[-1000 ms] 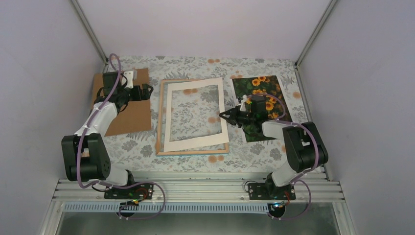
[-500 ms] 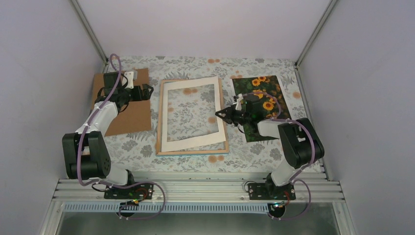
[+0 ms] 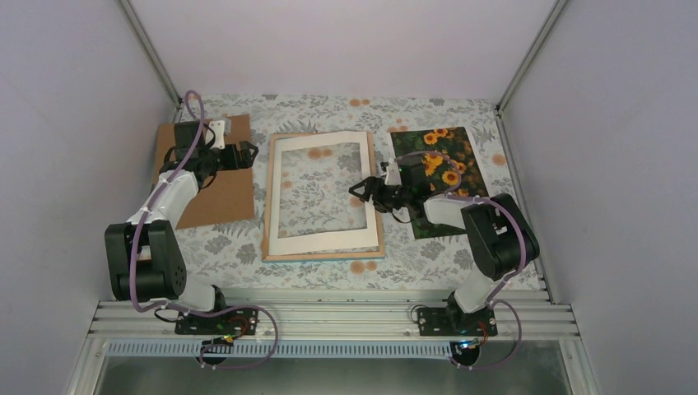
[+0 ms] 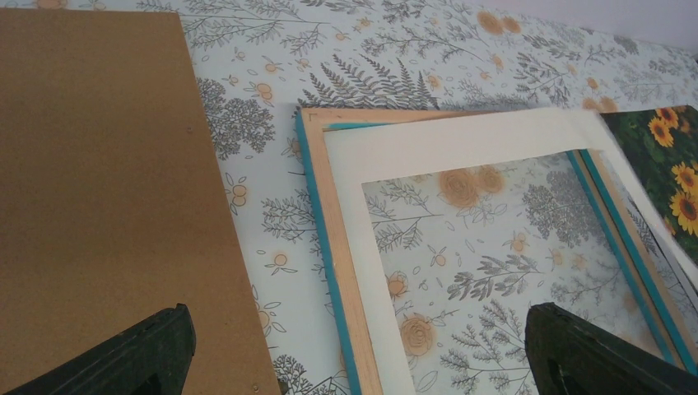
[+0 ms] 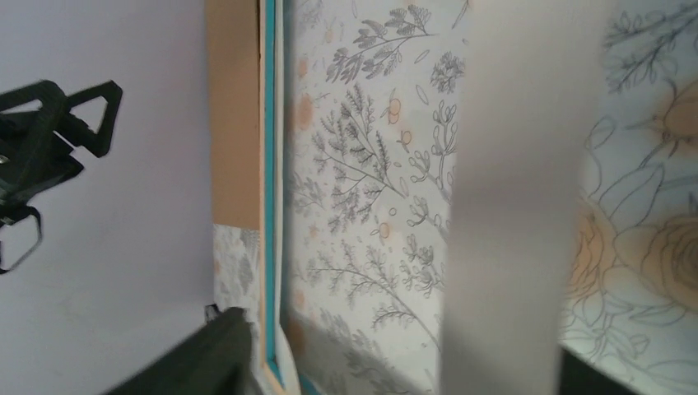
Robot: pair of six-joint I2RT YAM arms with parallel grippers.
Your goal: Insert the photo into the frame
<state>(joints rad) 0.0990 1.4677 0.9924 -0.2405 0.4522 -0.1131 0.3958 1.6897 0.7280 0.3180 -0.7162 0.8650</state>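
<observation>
The frame (image 3: 267,197) lies back-up in the middle of the table, showing light wood with a teal edge (image 4: 329,239) (image 5: 267,164). A white mat border (image 3: 321,141) (image 4: 461,140) rests inside it. The photo (image 3: 436,144) of orange flowers lies face-up to the right of the frame, partly under my right arm, and shows at the edge of the left wrist view (image 4: 671,177). My right gripper (image 3: 360,191) (image 5: 395,370) hangs open over the frame's right rail, with the blurred mat strip (image 5: 510,206) between its spread fingers. My left gripper (image 3: 247,152) (image 4: 362,362) stands open above the brown board's right part.
A plain brown backing board (image 3: 222,193) (image 4: 99,189) lies left of the frame, under my left arm. The flowered tablecloth (image 3: 329,107) covers the table. Grey walls close in on three sides, and a metal rail (image 3: 329,317) runs along the near edge.
My right gripper moved left, bringing the mat's right side along until it sat squarer in the frame. It then went from shut to open. The left arm stayed put.
</observation>
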